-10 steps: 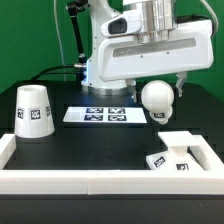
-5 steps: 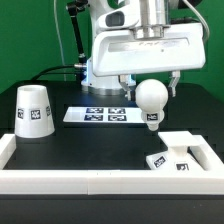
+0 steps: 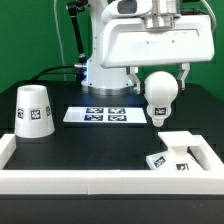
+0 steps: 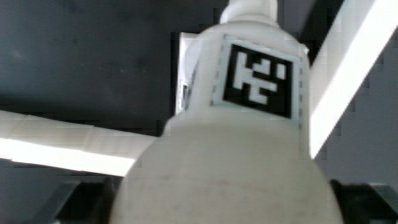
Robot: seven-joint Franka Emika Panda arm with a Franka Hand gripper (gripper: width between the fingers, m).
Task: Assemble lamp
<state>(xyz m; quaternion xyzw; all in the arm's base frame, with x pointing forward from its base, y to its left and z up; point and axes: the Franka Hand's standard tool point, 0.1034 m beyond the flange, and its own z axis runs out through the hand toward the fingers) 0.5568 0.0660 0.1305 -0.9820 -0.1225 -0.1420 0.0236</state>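
Observation:
My gripper (image 3: 160, 78) is shut on the white ball-shaped bulb (image 3: 160, 90) and holds it in the air with its stem pointing down. The bulb hangs above and behind the flat square base (image 3: 176, 150), which lies in the exterior view's right corner of the white frame. In the wrist view the bulb (image 4: 222, 150) fills the picture, its tag facing the camera, with the dark fingers (image 4: 82, 205) at its sides and my gripper (image 4: 217, 212) closed round it. The tapered shade (image 3: 33, 110) stands upright at the exterior view's left.
The marker board (image 3: 103, 115) lies flat on the black table between the shade and the bulb. A low white frame wall (image 3: 90, 180) runs along the front and up both sides. The arm's white body (image 3: 150, 40) looms behind.
The bulb in my gripper has risen. The shade and base have not moved.

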